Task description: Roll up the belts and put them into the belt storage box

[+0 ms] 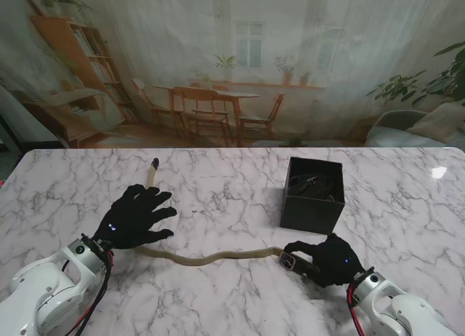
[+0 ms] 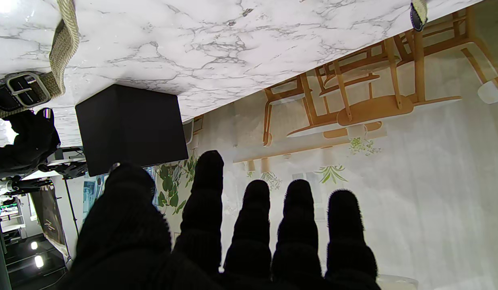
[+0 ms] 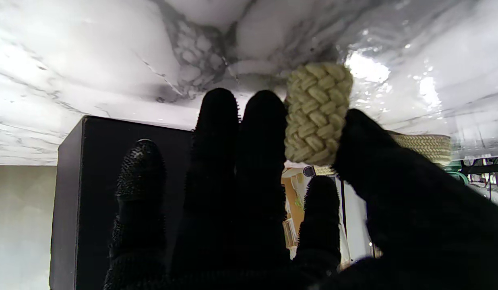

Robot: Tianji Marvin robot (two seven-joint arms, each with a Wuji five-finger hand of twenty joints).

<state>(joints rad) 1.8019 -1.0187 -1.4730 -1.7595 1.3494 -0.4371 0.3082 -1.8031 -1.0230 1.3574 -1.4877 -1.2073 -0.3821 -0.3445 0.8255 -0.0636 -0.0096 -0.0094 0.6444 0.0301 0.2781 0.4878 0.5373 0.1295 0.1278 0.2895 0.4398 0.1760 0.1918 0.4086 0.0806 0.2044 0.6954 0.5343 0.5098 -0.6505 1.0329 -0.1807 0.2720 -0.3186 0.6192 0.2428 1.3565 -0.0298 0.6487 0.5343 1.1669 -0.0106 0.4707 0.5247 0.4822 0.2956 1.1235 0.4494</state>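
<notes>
One braided belt (image 1: 218,257), buckle end pinched in right fingers (image 3: 257,133), left fingers (image 1: 156,205) spread, empty

A white marble table (image 1: 218,292) stands before a printed backdrop (image 1: 240,60) of wooden dining furniture and plants.

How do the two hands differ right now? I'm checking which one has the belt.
The right hand pinches the buckle end of the woven belt between thumb and fingers; the left hand holds nothing. The right hand's fingers are curled around the belt, the left hand's spread flat over the strap. The right hand sits near the black box, the left far from it. Both wear black gloves.
</notes>
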